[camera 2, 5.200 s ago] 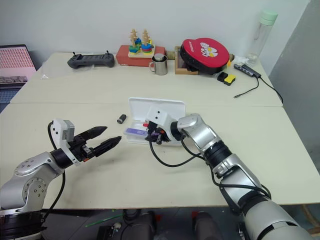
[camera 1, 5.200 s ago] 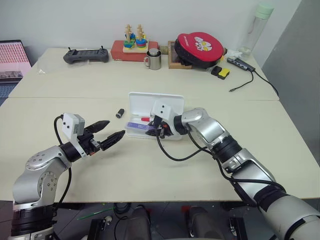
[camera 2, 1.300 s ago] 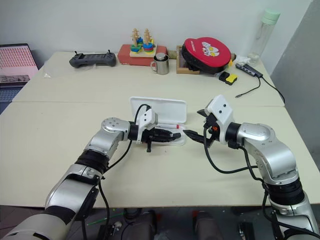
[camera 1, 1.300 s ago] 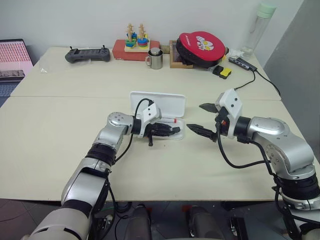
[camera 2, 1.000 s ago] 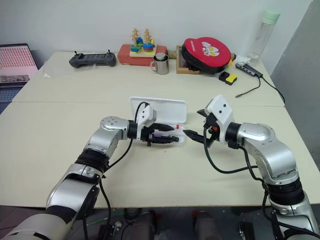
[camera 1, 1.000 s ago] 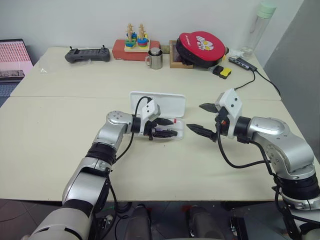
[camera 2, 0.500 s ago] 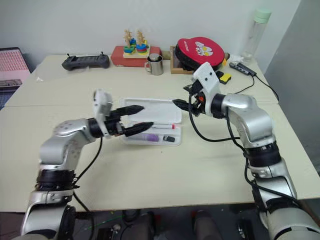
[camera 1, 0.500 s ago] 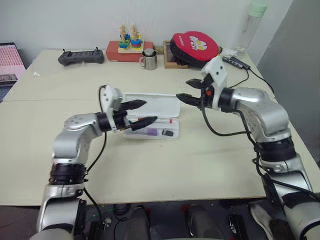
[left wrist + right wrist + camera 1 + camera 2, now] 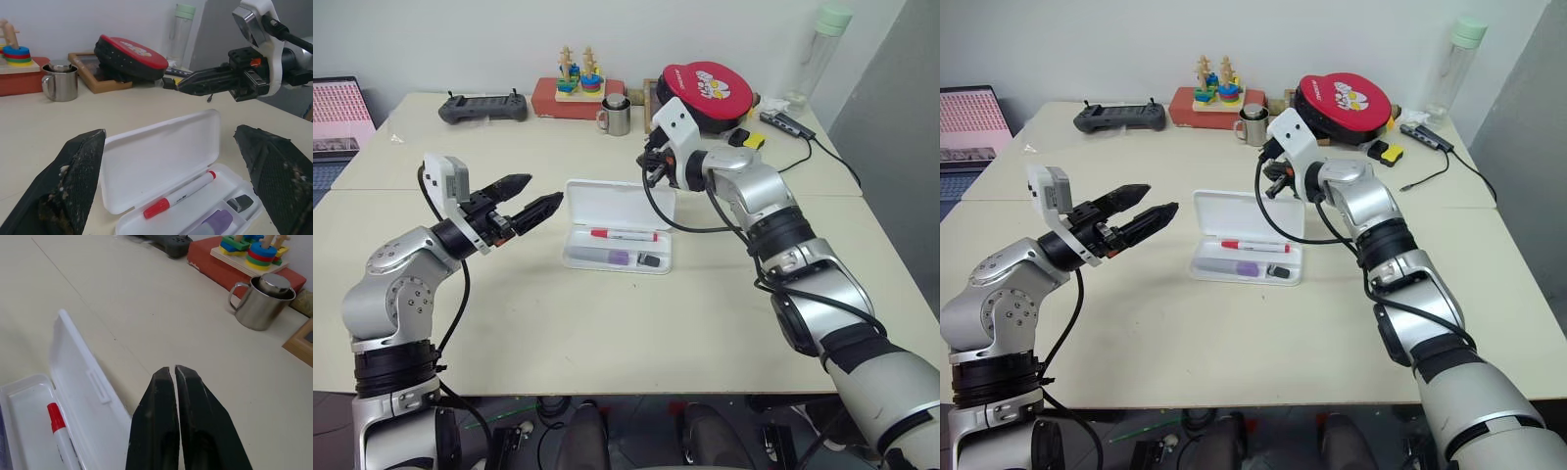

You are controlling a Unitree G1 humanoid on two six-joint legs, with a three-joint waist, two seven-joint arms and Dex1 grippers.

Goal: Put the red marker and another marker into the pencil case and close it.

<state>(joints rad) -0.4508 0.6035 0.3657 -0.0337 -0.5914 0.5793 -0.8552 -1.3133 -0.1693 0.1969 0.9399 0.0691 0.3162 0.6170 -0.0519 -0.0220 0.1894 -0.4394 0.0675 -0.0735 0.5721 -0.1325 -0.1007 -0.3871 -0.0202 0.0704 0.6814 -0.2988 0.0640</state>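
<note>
On the desk the pencil case lies open with the red marker and the purple marker inside, so only closing remains. Your right gripper, jaws pressed shut, hovers behind the lid: push it forward and down; your left gripper waits aside, jaws wide

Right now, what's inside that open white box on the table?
The pencil case holds the red marker, the purple marker and a small black cap; nothing looks hidden underneath.
</note>
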